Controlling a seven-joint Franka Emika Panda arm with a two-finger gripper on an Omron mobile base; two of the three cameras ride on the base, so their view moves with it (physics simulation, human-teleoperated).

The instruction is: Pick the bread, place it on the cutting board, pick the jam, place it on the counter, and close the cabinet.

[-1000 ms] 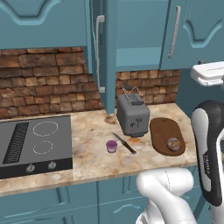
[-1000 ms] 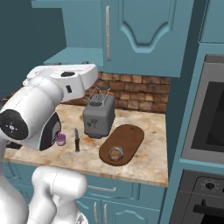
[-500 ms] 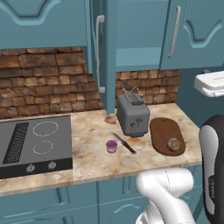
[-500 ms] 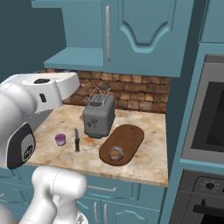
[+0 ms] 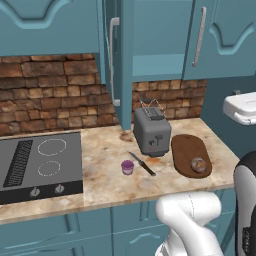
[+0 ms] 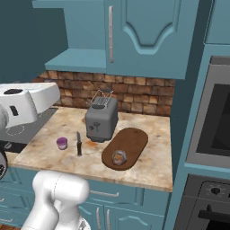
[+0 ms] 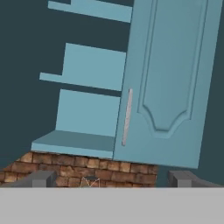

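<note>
The bread [image 5: 198,164] sits on the board [image 5: 190,155] near the worktop's [image 5: 100,165] right end, at the board's front end, so that step looks done. The jam [image 5: 128,167] stands on the worktop toward the front edge, just left of the knife [image 5: 141,163] and in front of the toaster [image 5: 151,131]; I judge that step done too. Neither needs anything more from me.

What remains is the cabinet [image 7: 170,78]. Its door [image 5: 116,60] stands swung out over the worktop above the toaster, edge-on from the left base view, with its bar handle [image 7: 127,117] on its outer face, turned away to the left, and the bare shelves [image 7: 83,109] showing beside it.

My end effector [image 7: 111,179] is raised and aimed at the cabinet, which fits the closing step. Its two tips stand well apart at the bottom of the hand view with nothing between them, so it is wide and holding nothing. That suits the job: I expect to push the panel shut, not grip it. The risk I see is pressing near the hinge side, where the door would resist.
</note>
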